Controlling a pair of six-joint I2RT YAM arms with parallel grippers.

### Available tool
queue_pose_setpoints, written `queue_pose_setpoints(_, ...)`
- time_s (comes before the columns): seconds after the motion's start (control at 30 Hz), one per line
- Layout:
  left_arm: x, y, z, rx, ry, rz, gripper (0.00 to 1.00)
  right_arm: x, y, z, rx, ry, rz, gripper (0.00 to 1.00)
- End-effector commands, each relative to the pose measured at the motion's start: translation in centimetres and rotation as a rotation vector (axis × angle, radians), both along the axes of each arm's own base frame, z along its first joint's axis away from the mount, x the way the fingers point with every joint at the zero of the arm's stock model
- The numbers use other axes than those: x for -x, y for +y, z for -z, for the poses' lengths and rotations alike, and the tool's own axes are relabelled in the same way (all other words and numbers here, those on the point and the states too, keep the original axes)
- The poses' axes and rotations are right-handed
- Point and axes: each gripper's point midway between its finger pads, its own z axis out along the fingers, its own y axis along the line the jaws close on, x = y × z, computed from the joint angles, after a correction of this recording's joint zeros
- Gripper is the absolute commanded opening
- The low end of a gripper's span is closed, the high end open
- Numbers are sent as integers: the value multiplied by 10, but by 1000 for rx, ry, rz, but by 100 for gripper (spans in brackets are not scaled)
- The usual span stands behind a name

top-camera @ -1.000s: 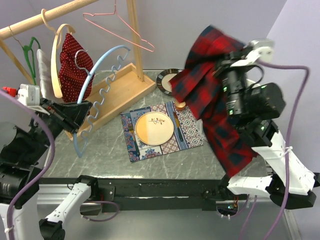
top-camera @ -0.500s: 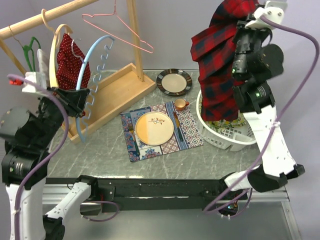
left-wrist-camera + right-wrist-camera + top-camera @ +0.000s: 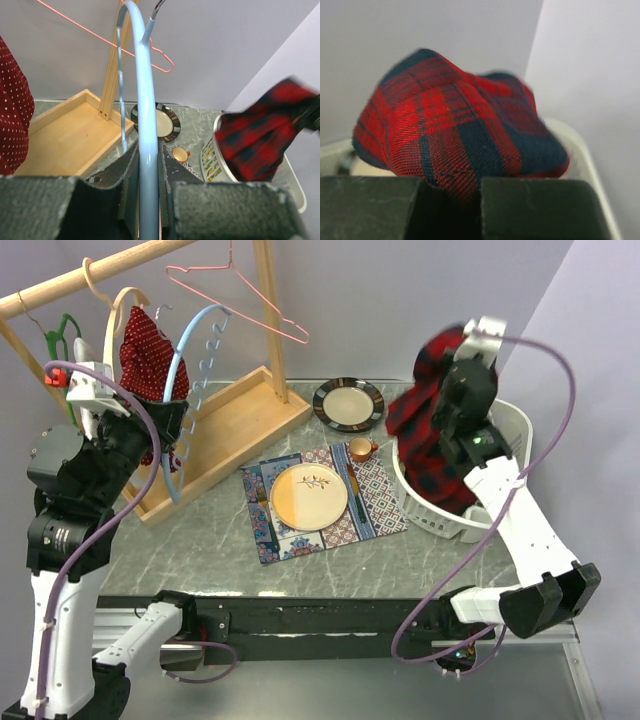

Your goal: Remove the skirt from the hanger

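The grey marbled table (image 3: 200, 540) spreads in front of my two bases. At its far left stands the wooden rack (image 3: 240, 415), its tray-like base on the tabletop and its rail overhead. A red polka-dot garment (image 3: 140, 350) and a bare pink wire hanger (image 3: 240, 290) hang from that rail.

At the far right sits the white basket (image 3: 515, 422). The skirt (image 3: 425, 450), red and dark plaid, is bunched up above it. Its lower folds drop inside the rim, and it is well apart from the rack and any hanger. My right gripper (image 3: 452, 192) is clamped on it: in the right wrist view the cloth is pinched into the narrow slot between my two dark pads (image 3: 370, 205) and bulges out beyond them.

The blue hanger (image 3: 185, 350) is next in size, a curved bar with a wavy lower rail. It carries nothing and stands nearly upright beside the polka-dot garment. My left gripper (image 3: 148, 165) holds it, with the fingers (image 3: 125, 170) pressed against either side of the pale blue bar.

In the middle of the table lies a patterned placemat (image 3: 375, 495) with a cream plate (image 3: 310, 497) on top. A dark-rimmed plate (image 3: 348, 403) sits behind it on the bare table. The smallest thing, a copper cup (image 3: 360, 449), rests at the placemat's far edge, just beside the basket.
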Motion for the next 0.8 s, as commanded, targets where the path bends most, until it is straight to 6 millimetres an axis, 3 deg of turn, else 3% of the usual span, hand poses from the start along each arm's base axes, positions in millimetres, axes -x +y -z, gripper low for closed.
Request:
queue_pose_setpoints(0.0, -8, 2, -26, 21, -95, -17, 1, 9, -19, 66, -240, 31, 82, 0)
queue_pose_setpoints(0.07, -6, 2, -26, 21, -95, -17, 1, 7, -34, 110, -254, 133, 141, 0)
queue_pose_setpoints(0.17, -4, 3, -27, 27, -112, -18, 1, 11, -59, 155, -302, 195, 274, 0)
queue_pose_setpoints(0.43, -24, 29, -19, 26, -52, -186, 1, 2, -70, 263, -425, 425, 347, 0)
queue_pose_setpoints(0.63, -25, 22, -22, 41, -59, -148, 1, 19, -98, 318, -529, 530, 451, 0)
queue_pose_setpoints(0.77, -31, 26, -19, 41, -51, -178, 1, 23, -107, 320, -557, 523, 452, 0)
